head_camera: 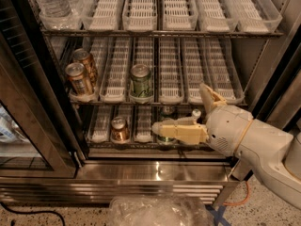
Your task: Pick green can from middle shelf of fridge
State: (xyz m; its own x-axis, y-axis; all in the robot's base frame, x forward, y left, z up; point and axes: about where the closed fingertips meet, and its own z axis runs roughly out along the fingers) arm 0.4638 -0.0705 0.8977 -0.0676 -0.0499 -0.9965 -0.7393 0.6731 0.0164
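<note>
The green can (141,81) stands upright at the front of a lane tray on the middle shelf (172,74) of the fridge (150,172). My gripper (178,107) is open and empty, low and to the right of the can, in front of the bottom shelf. Its lower finger (178,129) points left below the middle shelf's front edge. Its upper finger (208,96) rises in front of the shelf's right lanes. The gripper is apart from the can.
Two copper cans (79,78) stand at the middle shelf's left. The bottom shelf holds a copper can (119,128), another green can (166,111) partly behind my finger, and a white-capped bottle (196,113). Water bottles (51,1) are top left. The open glass door (28,126) is left; a plastic bag (160,211) lies on the floor.
</note>
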